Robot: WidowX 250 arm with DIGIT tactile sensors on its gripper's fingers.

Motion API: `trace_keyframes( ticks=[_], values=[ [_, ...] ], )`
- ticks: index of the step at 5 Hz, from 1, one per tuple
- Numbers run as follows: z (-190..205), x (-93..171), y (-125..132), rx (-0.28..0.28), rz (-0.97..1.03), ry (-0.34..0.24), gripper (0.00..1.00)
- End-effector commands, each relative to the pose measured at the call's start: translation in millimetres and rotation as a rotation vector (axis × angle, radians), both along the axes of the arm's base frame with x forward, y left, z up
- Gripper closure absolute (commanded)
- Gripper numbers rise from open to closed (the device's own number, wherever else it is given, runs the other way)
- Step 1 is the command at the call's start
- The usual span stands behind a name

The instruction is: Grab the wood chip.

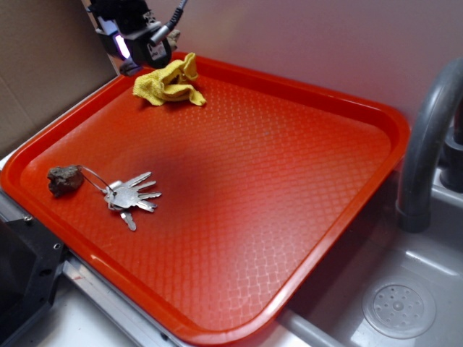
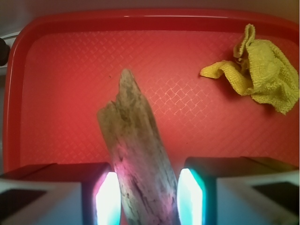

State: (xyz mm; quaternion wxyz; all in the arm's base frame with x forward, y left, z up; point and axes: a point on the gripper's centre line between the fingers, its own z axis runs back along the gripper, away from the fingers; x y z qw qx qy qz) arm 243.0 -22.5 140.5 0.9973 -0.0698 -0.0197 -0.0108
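At the tray's eleven o'clock corner in the exterior view, the gripper (image 1: 134, 50) hangs above the red tray (image 1: 304, 108), just beside the yellow cloth (image 1: 168, 83). The wrist view shows the wood chip (image 2: 136, 154) standing between the two lit pads (image 2: 108, 199), its pointed end reaching toward twelve o'clock over the tray floor; the jaws are closed to roughly the chip's width, both pads close against its sides, so the chip appears held, though the exact contact is hard to make out. In the exterior view the chip itself can be seen only in part. The tray holds one crumpled cloth at its far edge and, toward nine o'clock, one bunch of keys (image 1: 132, 196) on a ring with one dark grey-brown lump (image 1: 65, 180) attached. At three to five o'clock of the tray lies a grey sink (image 1: 427, 238) with one round drain (image 1: 398, 309) and one curved grey faucet (image 1: 427, 137).
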Motion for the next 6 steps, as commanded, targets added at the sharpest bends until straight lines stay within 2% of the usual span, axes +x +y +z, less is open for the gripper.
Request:
trace_keyframes(
  ticks=[1,6],
  values=[
    [23,1,10,-0.013,0.025,-0.066,1.00],
    [33,-9,21,0.011,0.042,-0.067,1.00]
  ],
)
